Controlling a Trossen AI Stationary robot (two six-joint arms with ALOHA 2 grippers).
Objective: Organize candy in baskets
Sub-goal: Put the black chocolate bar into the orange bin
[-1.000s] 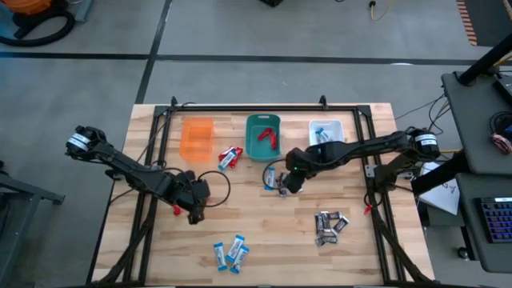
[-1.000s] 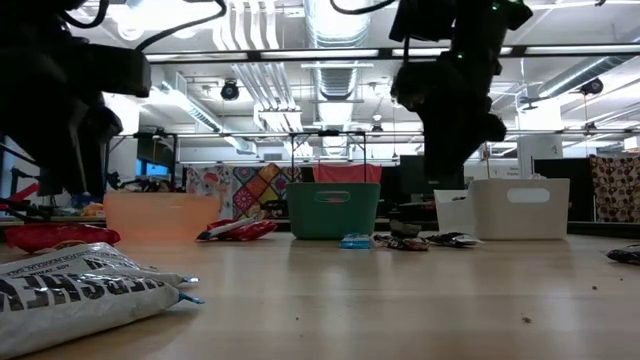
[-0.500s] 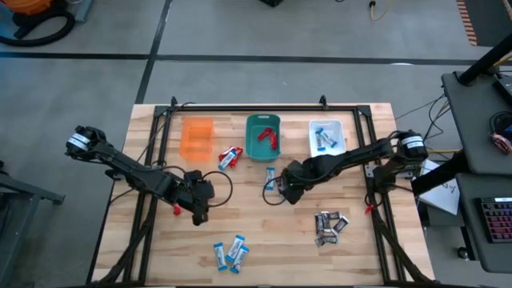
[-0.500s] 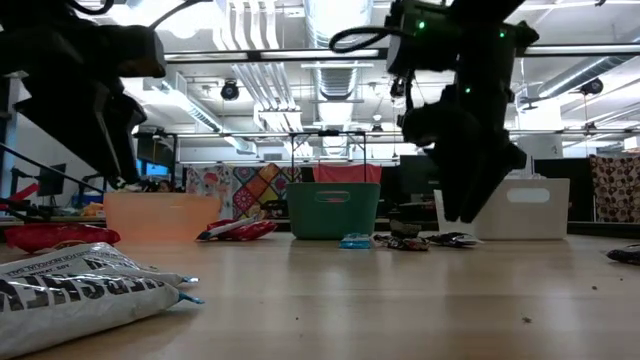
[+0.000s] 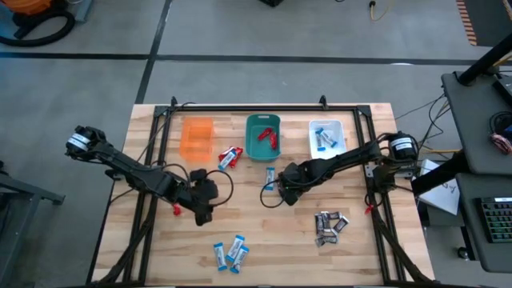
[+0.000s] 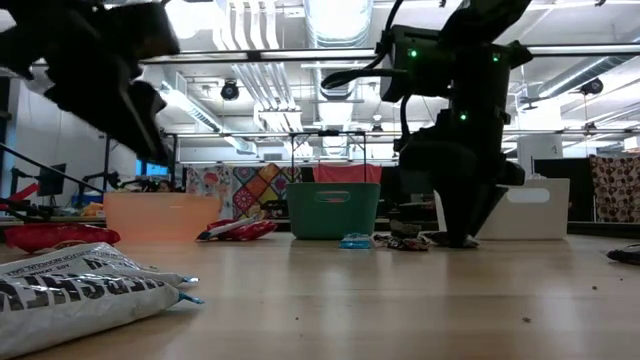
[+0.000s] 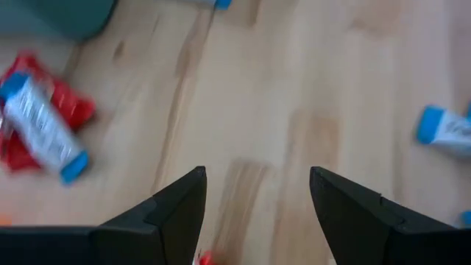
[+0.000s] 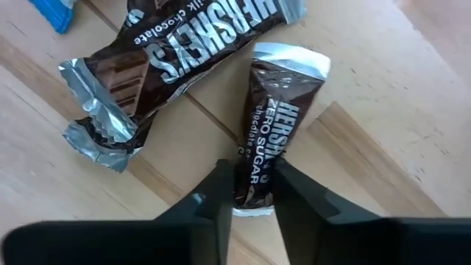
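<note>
My right gripper [image 8: 254, 184] is down at the table's middle [image 5: 280, 190], shut on a dark brown candy bar [image 8: 278, 125]. A second dark bar [image 8: 184, 44] lies flat beside it. At the far edge stand three baskets: orange [image 5: 197, 138], teal [image 5: 263, 138] with red candy inside, and white [image 5: 327, 136] with blue candy inside. My left gripper [image 5: 204, 210] hangs open over bare wood left of centre, its fingers [image 7: 176, 206] around nothing. Red and blue-and-white candy [image 7: 40, 125] lies ahead of it. My right gripper pinches the dark bar between its two fingers at one end [image 8: 254, 193], by its two long edges. The fingers [image 8: 219, 195] come from above, pointing steeply down. The bar lies flat on the wood, its other end [image 8: 291, 59] pointing away from the fingers.
A blue-and-white candy [image 5: 270, 176] lies just left of my right gripper. Dark bars are heaped at the near right [image 5: 330, 226], blue-and-white ones at the near middle [image 5: 230, 252], red and blue ones [image 5: 230, 158] between the orange and teal baskets. A black frame rail [image 5: 240, 106] runs behind the baskets.
My right gripper has sunk to the table and drifted a little toward the near edge, ending with its fingers on the dark bar. My left gripper has tipped and rolled at the wrist and edged slightly toward the right.
</note>
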